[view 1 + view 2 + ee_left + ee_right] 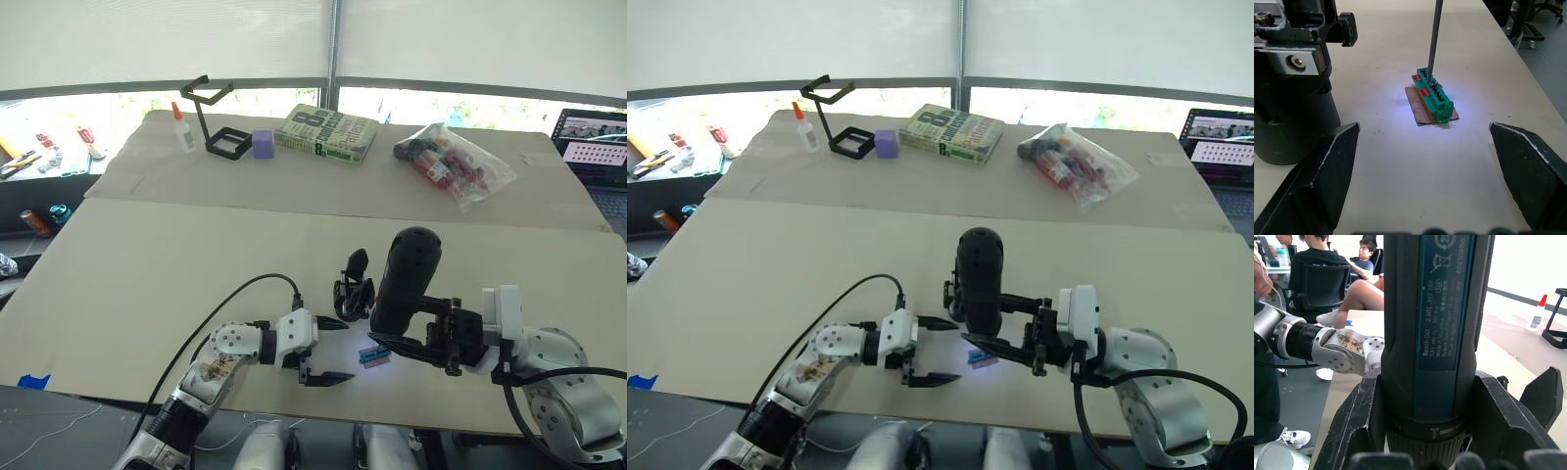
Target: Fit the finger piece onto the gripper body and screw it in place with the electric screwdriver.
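You see black electric screwdriver [404, 279] with blue-grey label panel, pale lettering; thin grey metal bit. Right gripper [416, 338] black fingers, white wrist housing. Left gripper [331, 349] black fingers, white-and-silver body. Gripper body [353, 291] black. Small block [1434, 97] green with red patches, on brown card, lit by bluish-white glow. Table [147, 284] beige. At back: purple cube [262, 144], green book [326, 133] with white lettering, black wire stand [217, 117], white glue bottle [184, 129] with red-orange cap.

Gripper body [353, 287] beside green block [372, 355]
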Controlling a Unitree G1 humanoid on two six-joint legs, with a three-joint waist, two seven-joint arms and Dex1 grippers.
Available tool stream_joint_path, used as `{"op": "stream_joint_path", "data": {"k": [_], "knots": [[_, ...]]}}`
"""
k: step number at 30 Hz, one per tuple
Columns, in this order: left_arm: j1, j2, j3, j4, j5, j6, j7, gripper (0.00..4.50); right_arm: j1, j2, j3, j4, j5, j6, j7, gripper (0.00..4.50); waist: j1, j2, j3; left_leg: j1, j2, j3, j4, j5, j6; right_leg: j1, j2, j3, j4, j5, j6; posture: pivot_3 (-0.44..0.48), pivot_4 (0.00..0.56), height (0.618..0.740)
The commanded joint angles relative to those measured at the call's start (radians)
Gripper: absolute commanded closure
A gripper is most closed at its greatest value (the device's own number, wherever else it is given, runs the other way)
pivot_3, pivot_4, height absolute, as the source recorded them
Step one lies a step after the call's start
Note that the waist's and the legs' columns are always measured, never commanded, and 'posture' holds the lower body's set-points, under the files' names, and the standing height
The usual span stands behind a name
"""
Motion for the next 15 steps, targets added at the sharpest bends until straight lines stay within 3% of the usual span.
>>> {"op": "stream_joint_path", "data": {"k": [1, 15], "knots": [[0.018, -0.007, -0.033, 0.039, 0.018, 0.022, 0.005, 0.01, -0.018, -0.003, -0.008, -0.035, 0.03, -0.005, -0.006, 2.57, 0.0, 0.0, 0.0, 0.0, 0.0, 0.0, 0.0, 0.0, 0.0, 0.0, 0.0, 0.0, 0.0, 0.0, 0.0, 0.0, 0.15, 0.74], [0.017, -0.012, -0.032, 0.048, 0.02, 0.019, 0.006, 0.01, -0.027, -0.005, -0.006, -0.035, 0.028, 0.001, -0.013, 2.57, 0.009, 0.0, 0.0, 0.0, 0.0, 0.0, 0.0, 0.0, 0.0, 0.0, 0.0, 0.0, 0.0, 0.0, 0.0, 0.0, 0.15, 0.74]]}}
